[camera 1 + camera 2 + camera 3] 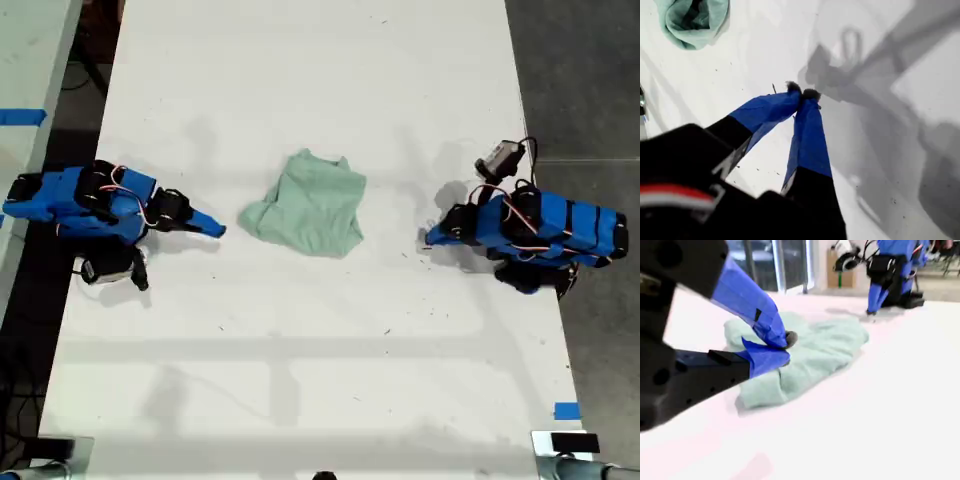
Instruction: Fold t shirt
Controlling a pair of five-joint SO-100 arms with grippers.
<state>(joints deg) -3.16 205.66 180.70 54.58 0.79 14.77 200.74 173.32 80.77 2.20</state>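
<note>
The t shirt lies crumpled in a pale mint-green heap on the white table, midway between the two blue arms. My second gripper is at the exterior view's left, low over the table, pointing at the shirt and a short way off its edge. Its wrist view shows the jaws shut in front of the t shirt with no cloth between them. My first gripper, at the exterior view's right, points down at the table. It is shut and empty, and the t shirt lies well away from it.
A second pale table with blue tape runs along the exterior view's left edge. Another blue tape strip marks the table's near corner at the exterior view's right. Dark floor lies beyond the table edge on that side.
</note>
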